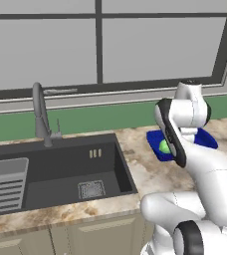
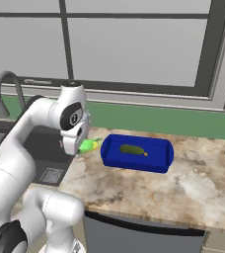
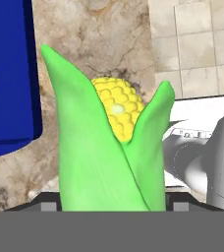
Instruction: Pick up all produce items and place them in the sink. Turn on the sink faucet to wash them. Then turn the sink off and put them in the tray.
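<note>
Left base view: the sink [image 1: 60, 172] is set in the surface [image 1: 150, 172], with the faucet [image 1: 40, 112] at its back edge. The tray [image 1: 155, 142] lies on the surface right of the sink, largely hidden by the arm; a lime green bit of the corn [image 1: 164, 146] is seen beside it.
Right base view: the tool [image 2: 80, 147] is held over the surface between sink and tray, pinching the corn. The cucumber [image 2: 133, 149] lies inside the tray.
Hand view: the corn, green husk with yellow kernels, is gripped between the fingertips [image 3: 47, 204]; the tray's blue wall is seen at the left.
</note>
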Robot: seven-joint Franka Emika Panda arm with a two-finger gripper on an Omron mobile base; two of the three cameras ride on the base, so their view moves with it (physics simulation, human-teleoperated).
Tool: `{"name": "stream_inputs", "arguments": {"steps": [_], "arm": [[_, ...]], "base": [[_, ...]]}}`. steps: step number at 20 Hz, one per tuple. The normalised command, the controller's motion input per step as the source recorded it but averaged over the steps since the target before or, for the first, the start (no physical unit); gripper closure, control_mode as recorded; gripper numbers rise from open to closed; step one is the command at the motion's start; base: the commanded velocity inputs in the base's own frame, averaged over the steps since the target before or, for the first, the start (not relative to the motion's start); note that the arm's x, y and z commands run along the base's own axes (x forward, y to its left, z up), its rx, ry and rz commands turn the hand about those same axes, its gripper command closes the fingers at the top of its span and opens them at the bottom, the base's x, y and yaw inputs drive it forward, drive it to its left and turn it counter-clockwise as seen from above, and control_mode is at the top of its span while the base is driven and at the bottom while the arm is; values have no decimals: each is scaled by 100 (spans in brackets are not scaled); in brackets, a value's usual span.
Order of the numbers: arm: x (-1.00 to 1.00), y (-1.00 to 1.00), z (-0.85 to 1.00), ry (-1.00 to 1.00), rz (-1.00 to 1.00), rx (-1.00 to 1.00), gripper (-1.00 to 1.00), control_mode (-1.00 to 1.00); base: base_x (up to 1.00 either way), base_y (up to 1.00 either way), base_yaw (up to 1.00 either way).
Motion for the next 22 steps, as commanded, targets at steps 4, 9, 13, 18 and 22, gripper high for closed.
{"name": "stream_inputs", "arguments": {"steps": [4,9,13,18,22], "arm": [[11,-48,7,0,-11,0,100,-100],[34,-46,-1,-1,-8,0,100,-100],[45,-34,-21,-9,-2,3,100,-100],[49,-29,-27,-8,-1,4,100,-100],[54,-17,-28,-2,0,2,100,-100]], "base": [[0,0,0],[0,0,0],[0,0,0],[0,0,0],[0,0,0]]}}
